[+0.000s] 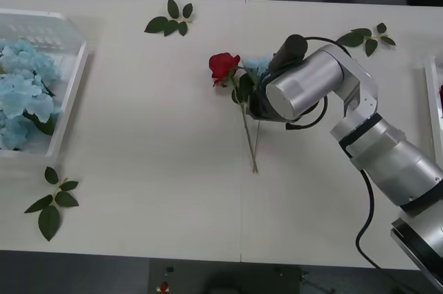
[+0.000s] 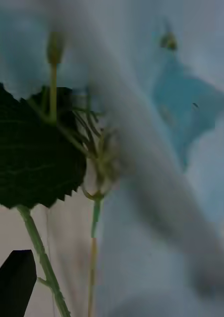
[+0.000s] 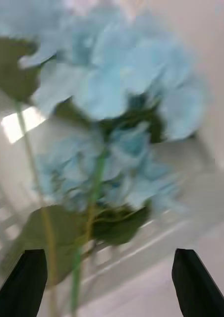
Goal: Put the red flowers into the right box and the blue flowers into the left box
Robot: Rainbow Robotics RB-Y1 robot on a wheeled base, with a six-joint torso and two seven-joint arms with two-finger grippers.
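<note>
While the right arm is reaching across the table [image 1: 173,197], the right claw [image 1: 257,104] is pressing down among the two flowers lying at the middle — a red flower [image 1: 223,66] just beside it on its left, a blue flower [image 1: 257,66] half under the wrist. Its fingers are spread, and the right wrist view is showing pale blue petals [image 2: 191,99], a dark leaf [image 2: 32,148] and one black fingertip [image 2: 13,282].

The left claw [image 3: 109,277] is standing open over the left box [image 1: 73,79], with blue flowers [image 3: 117,89] lying just ahead of its fingers.

The two stems [image 1: 248,142] are crossing close together in front of the right claw, so a good grasp is probably one that is taking a single stem near the head and lifting straight up. Which flower it is aiming at is not clear. The right box [image 1: 433,100] is cut off at the edge.
</note>
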